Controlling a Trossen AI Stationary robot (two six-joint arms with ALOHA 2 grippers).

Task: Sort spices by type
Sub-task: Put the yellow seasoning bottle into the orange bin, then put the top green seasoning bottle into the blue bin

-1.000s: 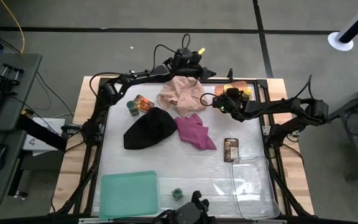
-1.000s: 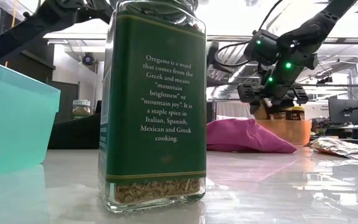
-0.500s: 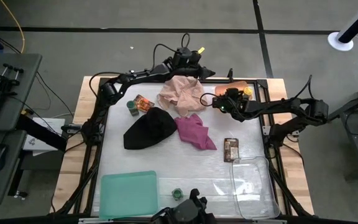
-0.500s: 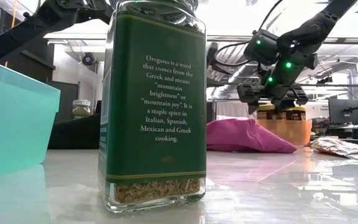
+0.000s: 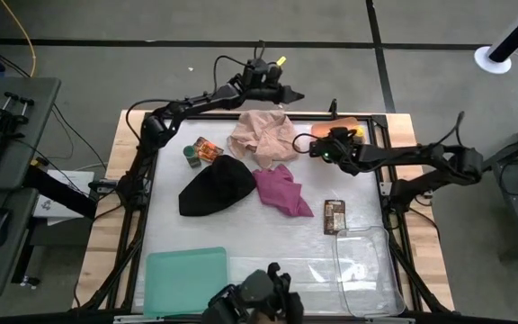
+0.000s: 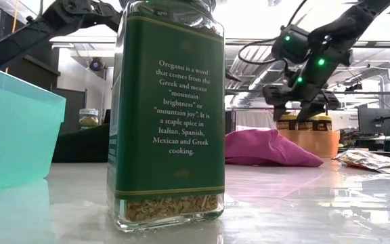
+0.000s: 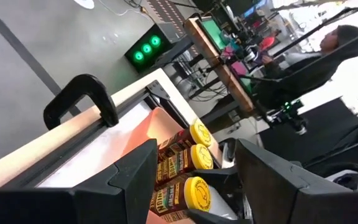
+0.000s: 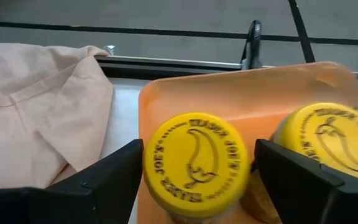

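Three yellow-lidded glass spice jars [image 7: 193, 162] stand in a row inside the shallow orange plastic tray [image 8: 229, 93] at the table's [image 5: 268, 234] far right corner. The right claw [image 8: 194, 171] hangs over the nearest jar [image 8: 196, 163] — fingers wide apart, one on each side, holding nothing. A crumpled beige cloth [image 8: 39, 106] lies just beside the tray. The left claw [image 7: 194, 180] waits open past the far edge.
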